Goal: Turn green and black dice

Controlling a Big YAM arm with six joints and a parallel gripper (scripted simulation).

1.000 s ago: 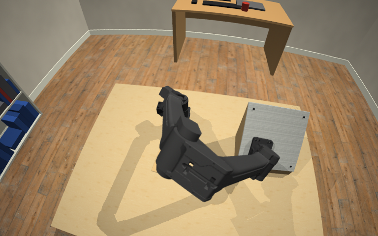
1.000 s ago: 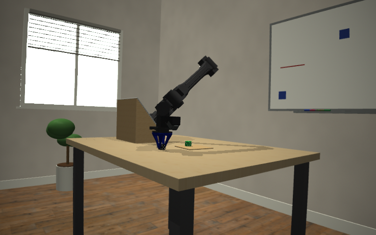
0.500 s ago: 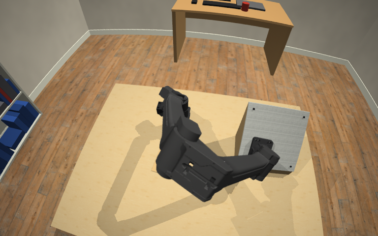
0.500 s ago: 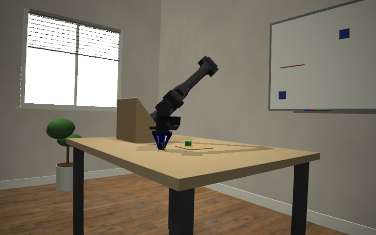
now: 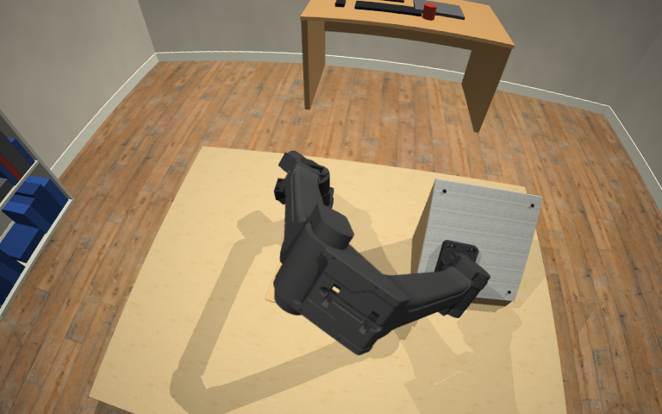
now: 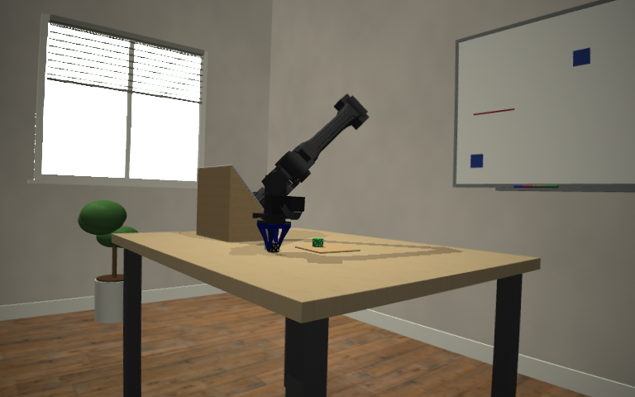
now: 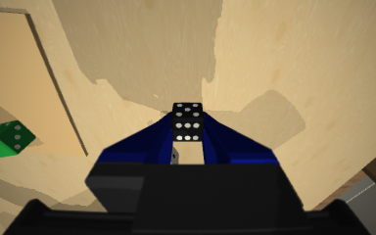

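Observation:
My gripper point(image 7: 187, 117), with blue fingers, is shut on the black die point(image 7: 187, 122). The face of the die that looks at the wrist camera shows six pips. In the exterior view the gripper point(image 6: 274, 246) points down at the bare table, just beside the mat point(image 6: 327, 248), with the black die point(image 6: 274, 248) at its tips, at or just above the table top. The green die point(image 7: 14, 138) lies on the mat point(image 7: 29, 93) at the left of the wrist view, and it also shows in the exterior view point(image 6: 317, 241). A small pale sliver point(image 7: 173, 156) under the fingers may be the white die.
A wooden wedge block with a grey plate point(image 5: 480, 234) carries the arm's base at the table's right side. In the top view the arm point(image 5: 332, 259) hides the dice and most of the mat; only a mat corner point(image 5: 270, 294) shows.

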